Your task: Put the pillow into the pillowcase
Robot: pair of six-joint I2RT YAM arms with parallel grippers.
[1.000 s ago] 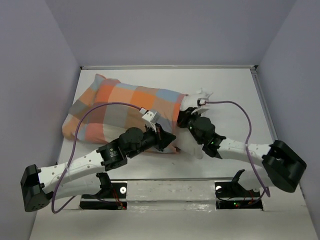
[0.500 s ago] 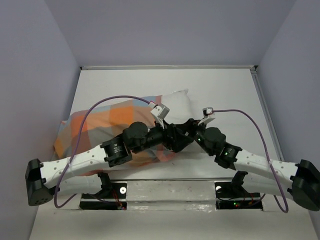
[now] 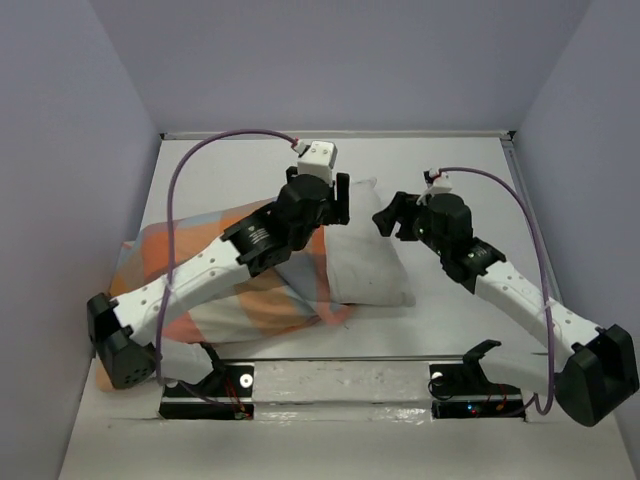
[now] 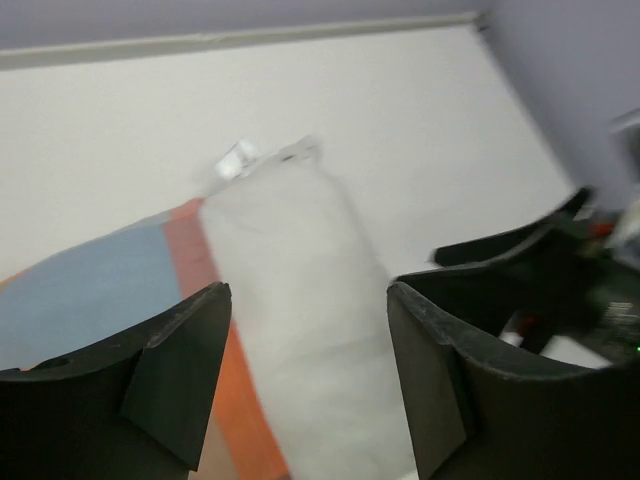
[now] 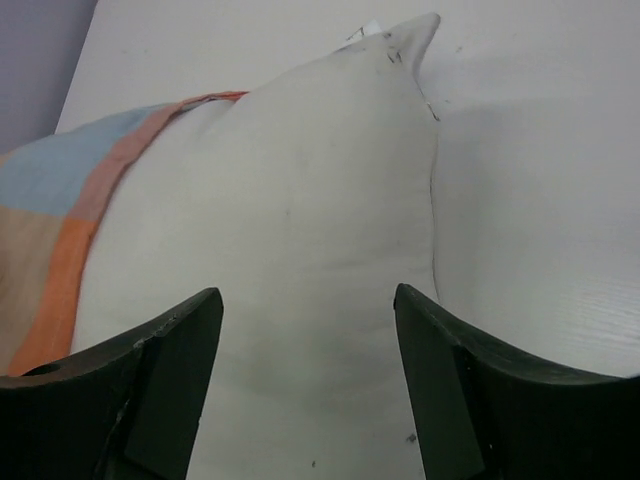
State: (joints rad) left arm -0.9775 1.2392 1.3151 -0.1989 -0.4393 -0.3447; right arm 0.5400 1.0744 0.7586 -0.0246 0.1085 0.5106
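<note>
The white pillow (image 3: 365, 258) lies in mid-table with its right end bare and the rest inside the checked pillowcase (image 3: 225, 295), which spreads left under my left arm. My left gripper (image 3: 338, 205) hangs open over the pillow's far end, and nothing is between its fingers. From the left wrist the pillow (image 4: 300, 300) and the pillowcase (image 4: 95, 295) lie below the open left gripper (image 4: 307, 290). My right gripper (image 3: 386, 218) is open just right of the pillow's far corner and holds nothing. In the right wrist view the open right gripper (image 5: 308, 300) frames the pillow (image 5: 300, 210), with the pillowcase (image 5: 60, 210) at the left.
The white table (image 3: 460, 170) is boxed in by purple walls on the left, back and right. Along the near edge runs a rail with the arm mounts (image 3: 340, 385). Purple cables arch over both arms.
Both grippers have opened and let go. The left one has lifted and both have swung from the near side of the pillow to its far end. The pillow and case have slid toward the near left.
</note>
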